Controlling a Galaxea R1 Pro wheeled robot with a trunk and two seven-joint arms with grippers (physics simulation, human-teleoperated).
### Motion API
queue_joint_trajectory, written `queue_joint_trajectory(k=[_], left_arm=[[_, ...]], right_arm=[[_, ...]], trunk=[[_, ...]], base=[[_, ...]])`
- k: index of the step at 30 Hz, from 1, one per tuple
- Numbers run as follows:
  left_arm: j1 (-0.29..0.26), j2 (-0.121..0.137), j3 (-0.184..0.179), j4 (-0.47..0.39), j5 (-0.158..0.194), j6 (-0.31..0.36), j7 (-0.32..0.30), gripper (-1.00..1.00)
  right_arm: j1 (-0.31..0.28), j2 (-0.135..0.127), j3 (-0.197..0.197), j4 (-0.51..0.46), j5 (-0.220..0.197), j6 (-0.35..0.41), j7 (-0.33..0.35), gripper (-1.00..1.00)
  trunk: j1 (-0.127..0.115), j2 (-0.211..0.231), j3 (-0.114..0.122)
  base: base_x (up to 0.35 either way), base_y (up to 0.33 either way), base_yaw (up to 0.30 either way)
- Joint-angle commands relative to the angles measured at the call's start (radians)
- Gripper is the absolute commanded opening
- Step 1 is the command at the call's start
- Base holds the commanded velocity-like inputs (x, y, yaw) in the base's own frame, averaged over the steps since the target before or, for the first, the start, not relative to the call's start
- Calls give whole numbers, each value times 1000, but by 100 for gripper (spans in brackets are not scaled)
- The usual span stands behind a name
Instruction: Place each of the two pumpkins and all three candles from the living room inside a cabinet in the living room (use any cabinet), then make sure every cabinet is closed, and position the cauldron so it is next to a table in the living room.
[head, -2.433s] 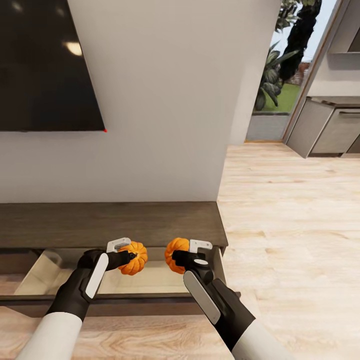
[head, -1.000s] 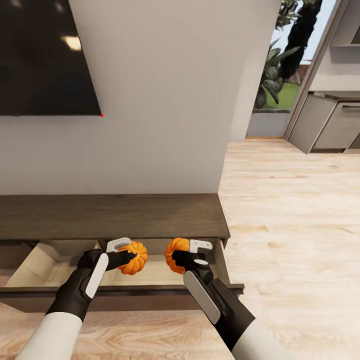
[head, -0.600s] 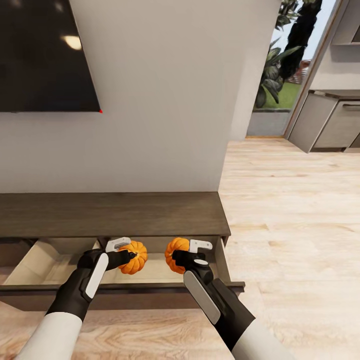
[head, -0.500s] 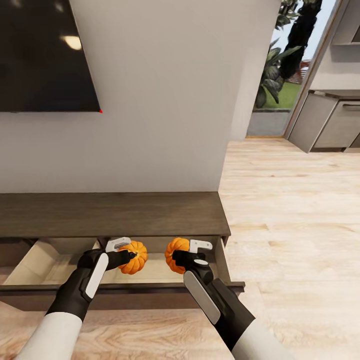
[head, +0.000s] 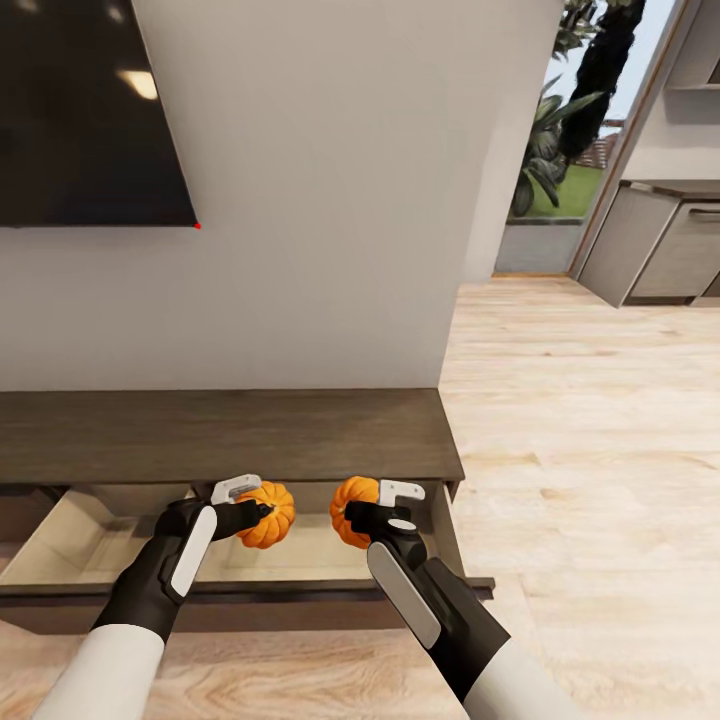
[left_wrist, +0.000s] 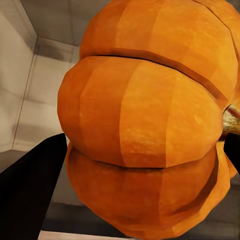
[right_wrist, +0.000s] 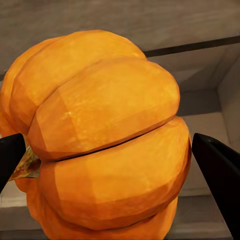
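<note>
Each of my hands carries one orange ribbed pumpkin. The left pumpkin (head: 268, 515) sits in my left gripper (head: 256, 510), and in the left wrist view this pumpkin (left_wrist: 150, 120) bulges between the dark fingers (left_wrist: 30, 190). The right pumpkin (head: 350, 510) is clamped in my right gripper (head: 360, 512), seen close up in the right wrist view as the pumpkin (right_wrist: 105, 135) with its stem to one side. Both hang over the pulled-out drawer (head: 300, 560) of the long dark-brown cabinet (head: 220, 435), whose inside is pale wood. The candles and cauldron are out of view.
A black TV screen (head: 90, 110) hangs on the white wall above the cabinet. Pale wood floor (head: 600, 450) stretches to the right toward grey kitchen cupboards (head: 660, 250) and a glass door with plants outside.
The view has shifted: the cabinet top now sits a little higher in frame and more of the open drawer shows. Both grippers still hold their pumpkins over the drawer.
</note>
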Motion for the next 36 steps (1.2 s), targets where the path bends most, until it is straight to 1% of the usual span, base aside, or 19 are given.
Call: queue_joint_trajectory(k=[1, 2, 29, 36], left_arm=[[0, 0, 0, -1, 11, 4, 9, -100], [0, 0, 0, -1, 12, 4, 8, -100], [0, 0, 0, -1, 11, 2, 9, -100], [0, 0, 1, -2, 14, 1, 6, -100]], right_arm=[[-1, 0, 1, -1, -6, 2, -7, -100], [0, 0, 1, -1, -6, 2, -7, -100], [0, 0, 3, -3, -8, -5, -5, -100], [0, 0, 4, -3, -8, -5, -6, -100]], trunk=[[0, 0, -1], [0, 0, -1], [103, -189, -85], [103, -189, -85]], base=[[22, 0, 0], [11, 0, 0], [0, 0, 0], [3, 0, 0]])
